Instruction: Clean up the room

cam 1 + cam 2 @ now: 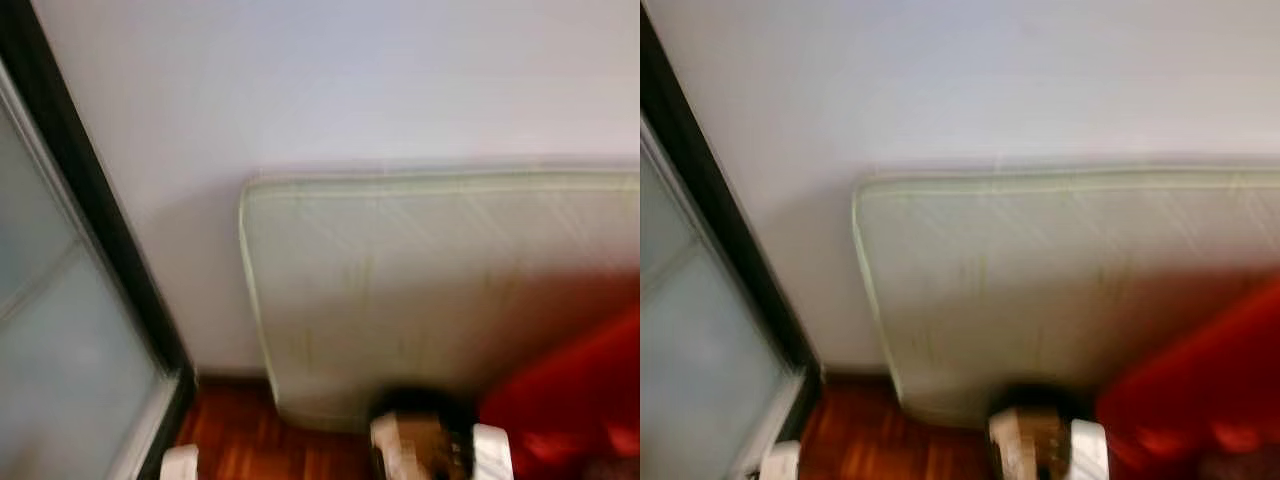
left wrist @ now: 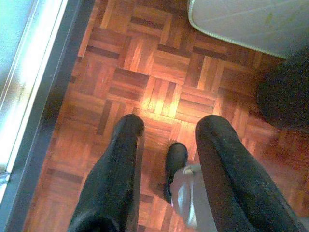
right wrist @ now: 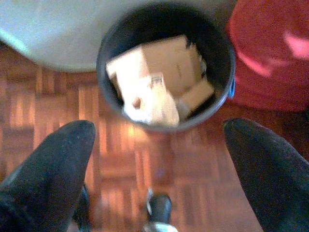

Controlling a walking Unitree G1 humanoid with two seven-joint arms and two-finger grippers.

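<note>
A round black bin [image 3: 103,72] stands on the parquet floor, holding pieces of brown cardboard [image 3: 164,72] and a pale carton. My right gripper [image 3: 159,128] hangs above the floor just short of the bin, open and with nothing between its fingers. In the head views the bin [image 1: 420,405] sits at the bottom, against the foot of a pale mattress [image 1: 430,290]. My left gripper [image 2: 171,123] is open and empty over bare parquet, with the bin's dark side [image 2: 285,92] off beside it.
The mattress leans on a white wall [image 1: 330,80]. A red soft bag or cushion [image 1: 580,390] lies right of the bin, touching it. A glass door with a black frame [image 1: 110,260] stands at my left. My foot [image 2: 175,159] shows on the floor.
</note>
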